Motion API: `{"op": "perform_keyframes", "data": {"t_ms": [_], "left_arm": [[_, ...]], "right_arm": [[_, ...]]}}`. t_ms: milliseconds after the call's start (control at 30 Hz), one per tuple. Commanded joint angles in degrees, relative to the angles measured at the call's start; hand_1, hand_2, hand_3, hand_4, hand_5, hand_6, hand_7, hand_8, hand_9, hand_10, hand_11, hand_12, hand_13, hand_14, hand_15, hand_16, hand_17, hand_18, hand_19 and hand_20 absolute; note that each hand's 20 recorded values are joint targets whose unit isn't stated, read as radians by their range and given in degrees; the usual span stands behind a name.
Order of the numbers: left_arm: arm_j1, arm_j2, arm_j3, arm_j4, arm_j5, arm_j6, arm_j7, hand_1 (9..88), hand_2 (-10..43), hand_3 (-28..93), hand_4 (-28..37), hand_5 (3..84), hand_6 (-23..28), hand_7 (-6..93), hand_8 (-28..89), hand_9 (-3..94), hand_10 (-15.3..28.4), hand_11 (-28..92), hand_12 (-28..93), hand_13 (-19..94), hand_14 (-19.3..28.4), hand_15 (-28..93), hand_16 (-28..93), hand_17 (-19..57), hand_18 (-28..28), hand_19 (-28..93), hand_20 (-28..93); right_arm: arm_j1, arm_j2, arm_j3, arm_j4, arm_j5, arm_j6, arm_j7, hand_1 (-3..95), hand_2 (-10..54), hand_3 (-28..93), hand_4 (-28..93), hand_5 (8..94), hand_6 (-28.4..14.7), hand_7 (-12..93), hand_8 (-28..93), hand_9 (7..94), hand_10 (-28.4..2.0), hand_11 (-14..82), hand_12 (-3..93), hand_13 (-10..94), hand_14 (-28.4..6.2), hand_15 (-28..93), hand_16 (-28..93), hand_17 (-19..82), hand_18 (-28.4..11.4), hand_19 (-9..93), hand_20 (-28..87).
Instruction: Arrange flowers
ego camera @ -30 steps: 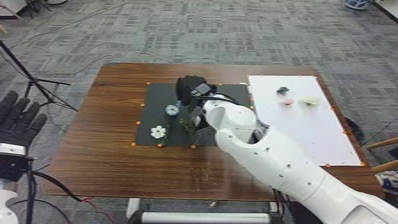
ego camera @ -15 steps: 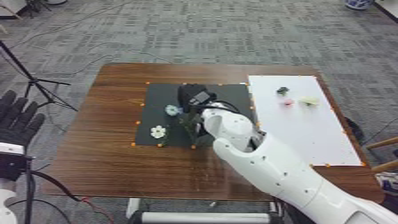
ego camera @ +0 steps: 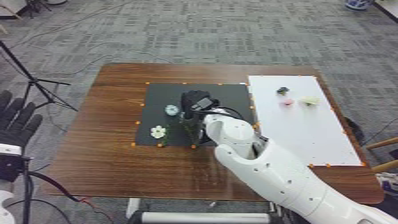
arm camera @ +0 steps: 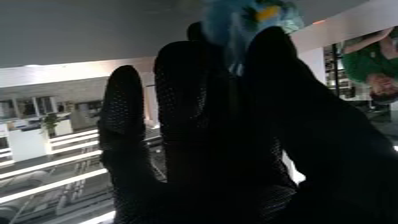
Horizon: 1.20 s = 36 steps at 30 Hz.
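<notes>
At the left edge, the left hand (ego camera: 18,125) is spread wide. Left of centre, on the dark mat (ego camera: 160,94), lie the white flower (ego camera: 158,132) and, beyond, the blue flower (ego camera: 172,109), beside the right hand (ego camera: 196,100), straight-fingered, narrow; a sideways brush could displace its bloom. No legible writing.

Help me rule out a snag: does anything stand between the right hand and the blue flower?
Nothing visible does; the right hand is close beside the blue flower on the black mat.
</notes>
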Motion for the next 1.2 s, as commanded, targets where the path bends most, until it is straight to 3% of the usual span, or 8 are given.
{"op": "perform_keyframes", "data": {"t_ms": [33,300,467,667,867,967,1067,1200], "left_arm": [[1.24,-0.43,-0.7,-0.7,-0.78,0.59,0.18,22.4,19.4,63,-28.3,34.0,6.5,6.5,-7,29.8,12.1,10,11,19,12.1,18,-2,-4.5,8.7,17,9],[0.98,-0.65,-0.76,-0.58,-0.39,0.33,-0.48,22.1,18.7,64,-28.3,33.8,6.9,6.4,-7,29.7,12.2,9,11,19,12.1,18,-2,-4.5,8.7,17,9],[0.75,-0.94,-0.8,-0.44,0.0,-0.17,-0.85,22.1,18.5,65,-28.3,33.8,6.9,6.5,-7,29.6,12.3,9,11,19,12.0,17,-2,-4.5,8.7,17,9],[1.83,-1.58,-1.9,-0.95,-0.08,-0.22,0.04,22.4,18.5,64,-28.3,33.9,7.0,6.5,-7,29.6,12.2,9,11,19,11.9,17,-2,-4.4,8.7,16,9],[4.35,-2.77,-3.71,-1.76,-0.55,0.02,1.32,22.4,18.6,64,-28.3,34.1,7.0,6.5,-7,29.6,12.2,9,11,19,12.0,17,-2,-4.5,8.8,16,9],[4.16,-2.51,-3.46,-1.75,-0.32,-0.64,0.93,22.3,18.7,64,-28.3,34.2,7.0,6.6,-7,29.6,12.3,9,11,19,12.0,17,-2,-4.6,8.9,17,9],[4.37,-1.81,-3.37,-1.59,-0.34,-1.44,1.9,22.0,18.7,65,-28.3,34.3,7.1,6.6,-7,29.6,12.3,9,11,19,12.0,17,-2,-4.6,8.9,17,9],[5.79,-2.26,-4.41,-1.89,-0.35,-2.07,2.86,20.4,18.0,68,-28.3,34.3,7.2,6.5,-7,29.4,12.3,9,12,19,12.0,17,-2,-4.6,9.0,17,9]], "right_arm": [[-0.4,0.51,0.91,-0.6,-0.68,-0.36,0.91,53.8,-9.5,68,-28,64.2,-0.8,20,-14,64.8,-13.2,15.5,16.5,67,-6.5,59,36,30,-23.4,76,34],[-2.73,0.73,4.81,-4.67,1.58,-0.18,1.43,52.2,-9.5,70,-28,62.4,-1.7,19,-13,61.7,-14.2,13.7,15.4,66,-7.5,60,34,30,-23.7,76,33],[-6.07,0.22,15.46,-10.83,8.6,-7.63,3.21,45.4,-9.5,74,-28,57.9,-3.8,16,-12,56.0,-16.4,11.4,15.5,62,-11.1,64,25,28,-24.6,77,33],[-5.69,4.51,20.46,-11.15,4.99,-1.49,6.4,41.9,-9.5,73,-28,54.4,-5.8,13,-11,53.0,-18.7,10.1,15.2,59,-13.5,64,22,27,-25.3,76,32],[-3.69,4.5,25.62,-8.27,-2.15,-5.9,11.84,46.1,-9.5,75,-28,55.0,-5.7,13,-11,53.0,-17.9,9.9,14.7,60,-13.4,65,21,27,-25.3,77,31],[-4.4,6.95,28.18,-7.89,-1.27,-6.71,11.32,46.8,-9.5,76,-28,54.9,-5.7,13,-11,52.7,-17.7,9.6,14.5,60,-13.3,65,21,27,-25.5,77,31],[-6.56,10.1,31.03,-8.3,-0.14,-7.82,9.36,46.9,-9.5,75,-28,54.6,-5.6,13,-11,52.4,-17.2,9.4,14.4,60,-13.2,65,21,27,-25.3,77,31],[-9.34,13.96,31.11,-9.44,-1.74,-9.69,9.18,45.3,-9.5,75,-28,54.5,-5.1,12,-11,52.5,-16.0,9.6,14.4,59,-13.1,65,21,26,-25.3,77,32]]}}
